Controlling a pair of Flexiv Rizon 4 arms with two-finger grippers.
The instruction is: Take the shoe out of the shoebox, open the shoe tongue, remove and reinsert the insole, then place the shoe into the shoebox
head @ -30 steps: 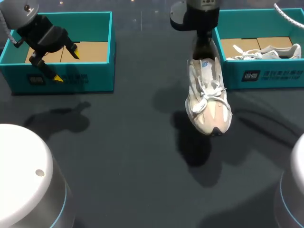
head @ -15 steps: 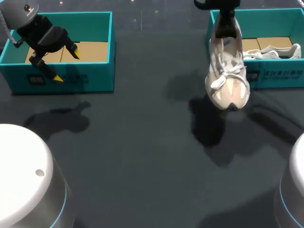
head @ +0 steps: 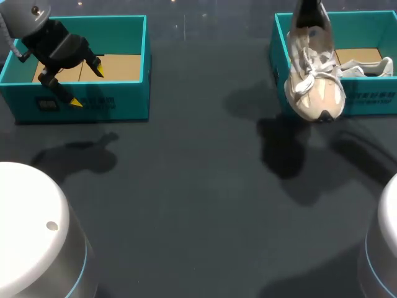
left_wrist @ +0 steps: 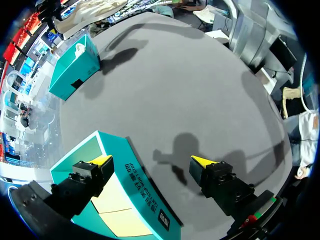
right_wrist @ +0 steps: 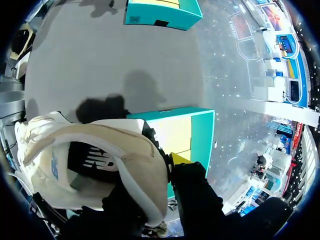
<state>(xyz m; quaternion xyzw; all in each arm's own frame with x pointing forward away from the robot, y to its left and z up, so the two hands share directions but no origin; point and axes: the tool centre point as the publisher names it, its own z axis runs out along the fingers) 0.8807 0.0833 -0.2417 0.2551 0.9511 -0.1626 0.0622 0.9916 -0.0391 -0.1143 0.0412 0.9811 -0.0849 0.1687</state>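
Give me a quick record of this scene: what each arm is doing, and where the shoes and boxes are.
right gripper: shut on the held shoe at its heel
held shoe: in the air, toe down, at the right shoebox's near corner
right shoebox: teal, second shoe lying inside
left gripper: open, empty, above the left shoebox's front wall
left shoebox: teal, no shoe seen inside

A dark grey table (head: 186, 205) is spreading wide, soft shadows lying across it. At its far left a teal box (head: 124, 102) is sitting open, tan cardboard (head: 121, 67) showing on its floor. A second pale shoe (head: 363, 67) is lying inside the shoebox (head: 372, 99) at far right.
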